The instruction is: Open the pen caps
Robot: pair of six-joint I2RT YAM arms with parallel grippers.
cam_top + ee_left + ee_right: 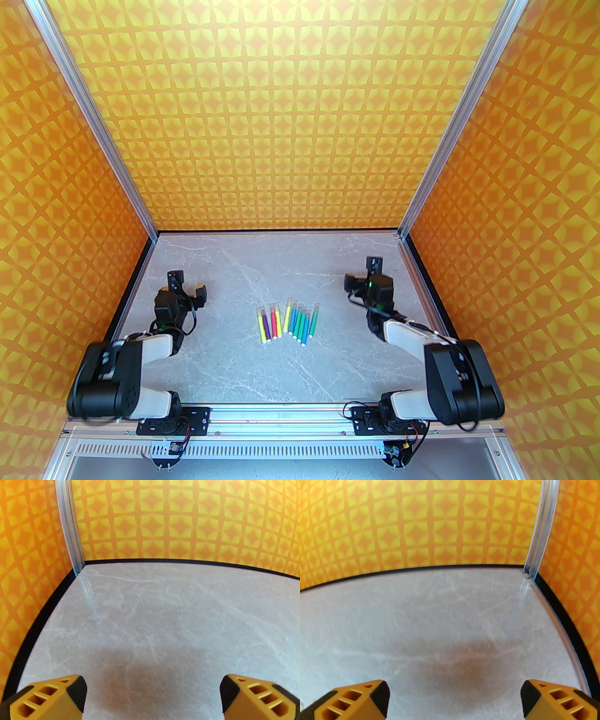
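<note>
Aluminium extrusion rail (pixel 281 415) along near table edge, carrying both black-and-white arm bases (pixel 173 419). Beyond it, grey marble-veined tabletop (pixel 234 375). At table centre, between the two arms and well apart from each: row of about nine short thin marker pens (pixel 287 323) with yellow, purple, pink, blue and green barrels, lying flat side by side in two loose clusters, white end plugs toward the near edge. Small clear plastic pen caps (pixel 294 303) seated on the far ends, none removed. Slightly farther out, left of the row: left gripper (pixel 152 692), yellow-and-black fingers (pixel 46 698) spread wide, nothing between them, bare tabletop below. Right of the row, at similar depth: right gripper (pixel 454 694), fingers (pixel 557 700) likewise parted wide and empty, view slightly blurred. Green indicator light (pixel 371 283) glowing on right arm's wrist housing. At the back and sides: orange walls (pixel 290 131) with yellow star-and-petal pattern, silver corner posts (pixel 101 126), black strip (pixel 276 230) along table foot.
</note>
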